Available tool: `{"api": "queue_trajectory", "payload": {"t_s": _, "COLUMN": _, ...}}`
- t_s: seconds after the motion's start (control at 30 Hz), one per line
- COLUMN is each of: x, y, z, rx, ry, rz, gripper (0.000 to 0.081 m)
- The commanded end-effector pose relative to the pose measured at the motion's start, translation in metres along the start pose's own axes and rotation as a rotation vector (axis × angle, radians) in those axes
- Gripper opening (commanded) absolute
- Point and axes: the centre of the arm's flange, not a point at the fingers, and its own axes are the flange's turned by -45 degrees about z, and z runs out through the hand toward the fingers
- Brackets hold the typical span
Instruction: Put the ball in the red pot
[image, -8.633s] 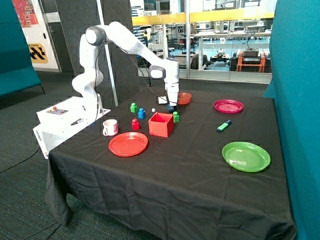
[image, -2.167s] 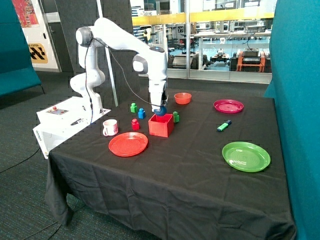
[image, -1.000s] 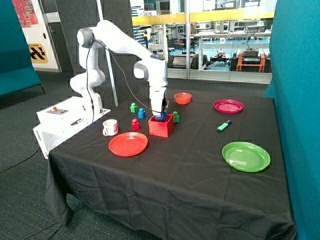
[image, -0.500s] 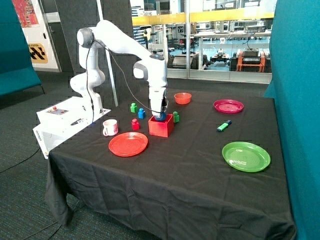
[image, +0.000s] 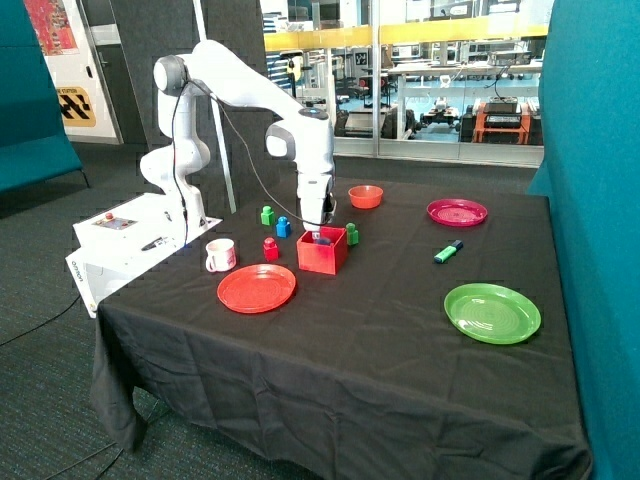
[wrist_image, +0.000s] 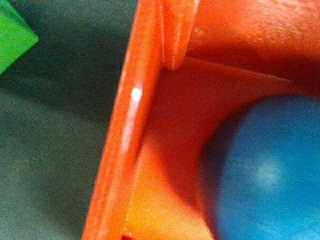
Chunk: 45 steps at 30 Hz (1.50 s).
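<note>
The red pot (image: 322, 256) stands mid-table between the red plate and the orange-red bowl. My gripper (image: 318, 234) hangs straight down into its open top, fingers open and empty. The dark blue ball (wrist_image: 265, 175) lies inside the pot on its floor, close to one corner in the wrist view, with the pot's wall (wrist_image: 120, 125) beside it. In the outside view the pot's walls and the gripper hide most of the ball.
Around the pot are a green pegged block (image: 352, 234), a blue one (image: 283, 227), a red one (image: 270, 248) and a mug (image: 220, 255). A red plate (image: 256, 288), orange-red bowl (image: 365, 196), magenta plate (image: 457, 212), green plate (image: 492, 312) and marker (image: 448, 251) lie further out.
The arm carried the ball from near the bowl to over the pot and lowered it. In the last half second the ball left the fingers and dropped below the rim.
</note>
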Motion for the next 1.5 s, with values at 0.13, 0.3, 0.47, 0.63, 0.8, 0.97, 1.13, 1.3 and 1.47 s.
{"api": "queue_trajectory", "payload": {"t_s": 0.13, "x": -0.004, "y": -0.005, "z": -0.016, "rx": 0.0031, "ry": -0.0053, "rz": -0.019, "gripper": 0.0656}}
{"api": "queue_trajectory", "payload": {"t_s": 0.3, "x": -0.006, "y": -0.012, "z": -0.027, "rx": 0.0032, "ry": -0.0053, "rz": -0.031, "gripper": 0.0643}}
{"api": "queue_trajectory", "payload": {"t_s": 0.47, "x": -0.011, "y": -0.020, "z": -0.034, "rx": 0.0032, "ry": -0.0053, "rz": -0.042, "gripper": 0.0636}}
{"api": "queue_trajectory", "payload": {"t_s": 0.63, "x": -0.018, "y": -0.025, "z": -0.039, "rx": 0.0032, "ry": -0.0052, "rz": -0.051, "gripper": 0.0633}}
{"api": "queue_trajectory", "payload": {"t_s": 0.8, "x": -0.025, "y": -0.025, "z": -0.040, "rx": 0.0032, "ry": -0.0052, "rz": -0.047, "gripper": 0.0624}}
{"api": "queue_trajectory", "payload": {"t_s": 0.97, "x": -0.028, "y": -0.019, "z": -0.041, "rx": 0.0032, "ry": -0.0053, "rz": -0.038, "gripper": 0.0621}}
{"api": "queue_trajectory", "payload": {"t_s": 1.13, "x": -0.029, "y": -0.014, "z": -0.043, "rx": 0.0032, "ry": -0.0053, "rz": -0.039, "gripper": 0.0621}}
{"api": "queue_trajectory", "payload": {"t_s": 1.3, "x": -0.029, "y": -0.013, "z": -0.043, "rx": 0.0032, "ry": -0.0053, "rz": -0.042, "gripper": 0.0620}}
{"api": "queue_trajectory", "payload": {"t_s": 1.47, "x": -0.025, "y": -0.016, "z": -0.044, "rx": 0.0032, "ry": -0.0052, "rz": -0.055, "gripper": 0.0621}}
